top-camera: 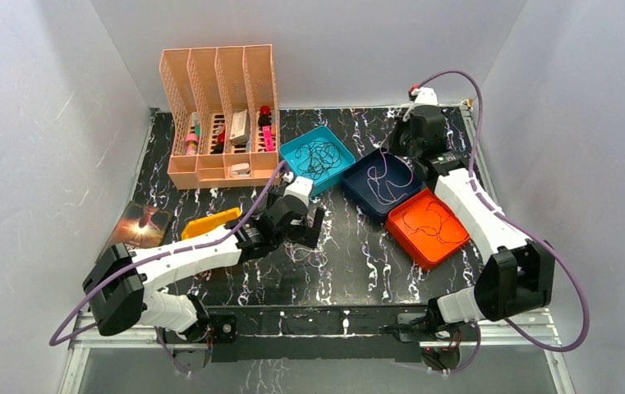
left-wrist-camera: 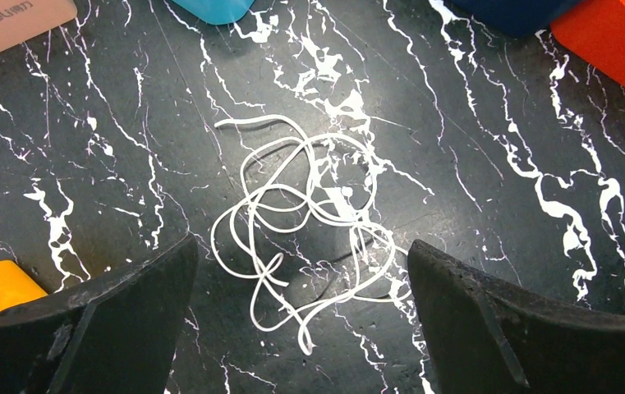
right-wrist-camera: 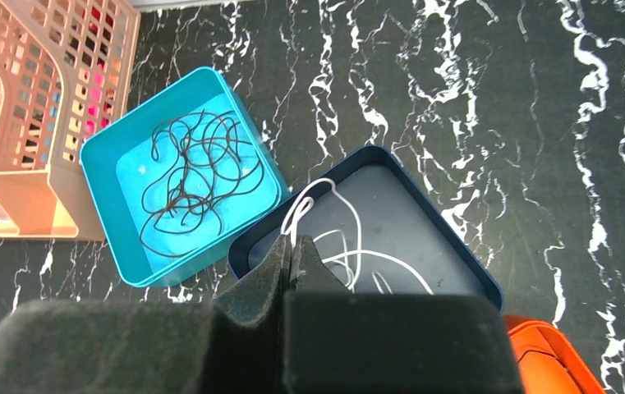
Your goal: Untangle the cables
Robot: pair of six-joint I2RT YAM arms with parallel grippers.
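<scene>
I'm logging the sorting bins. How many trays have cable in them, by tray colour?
Teal tray: 1
Navy tray: 1
Orange tray: 1
Total: 3

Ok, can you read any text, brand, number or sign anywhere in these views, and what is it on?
"deli": on the peach desk organizer's base, top-left corner of the left wrist view. The marks right after it are too blurred to read.
Items in the organizer's compartments: any labels are too small to read.
Card near the table's left edge: a picture, no legible text.
Nothing else shows text.
</scene>
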